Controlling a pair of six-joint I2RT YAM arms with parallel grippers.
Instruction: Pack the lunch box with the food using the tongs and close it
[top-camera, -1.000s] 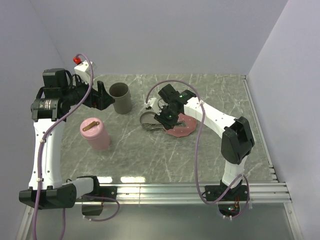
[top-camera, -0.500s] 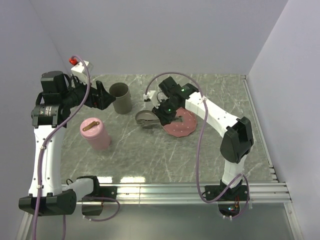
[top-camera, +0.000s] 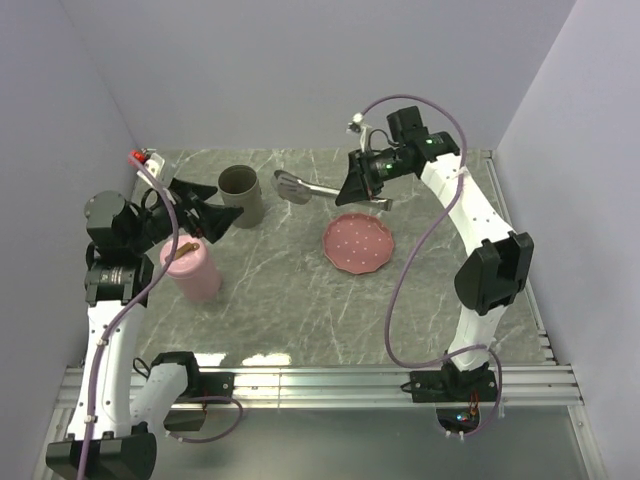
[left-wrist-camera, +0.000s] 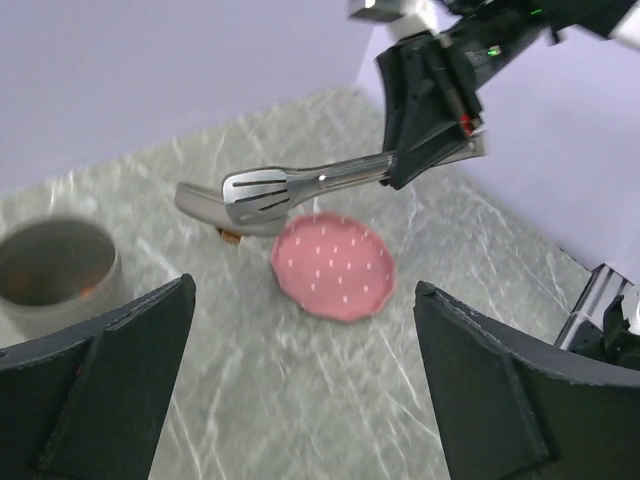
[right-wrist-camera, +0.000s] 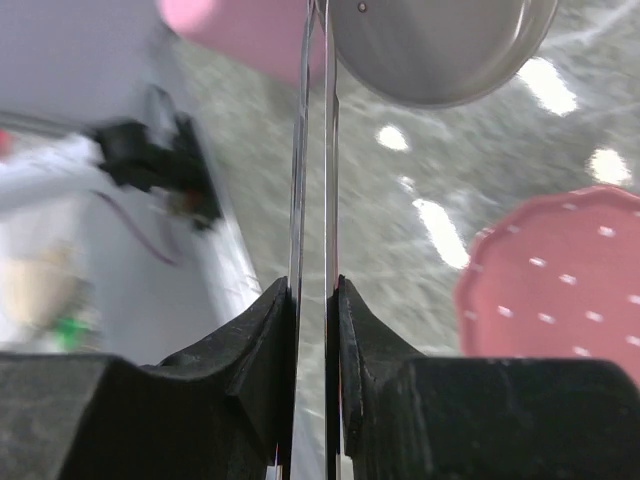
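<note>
My right gripper (top-camera: 362, 183) (right-wrist-camera: 313, 285) is shut on the handle end of the grey metal tongs (top-camera: 305, 186) (left-wrist-camera: 300, 185), held in the air beyond the pink plate. The tongs' broad tips (left-wrist-camera: 240, 200) point left toward the lunch box (top-camera: 241, 195) (left-wrist-camera: 50, 265), a grey round container with an open top. The brown handle of a grey lid shows at the lower edge of the tips. An orange bit (left-wrist-camera: 88, 292) of food lies inside the lunch box. My left gripper (top-camera: 203, 208) (left-wrist-camera: 305, 288) is open and empty, hanging left of the lunch box.
The pink dotted plate (top-camera: 358, 243) (left-wrist-camera: 335, 265) (right-wrist-camera: 560, 280) lies bare in the middle. A pink canister (top-camera: 190, 268) with a brown strip on top stands at the near left, under my left arm. Walls close in the back and both sides.
My right gripper has lifted the tongs off the plate and swung them up and back, tips now near the lunch box. My left gripper has turned, staying at about the same height.
</note>
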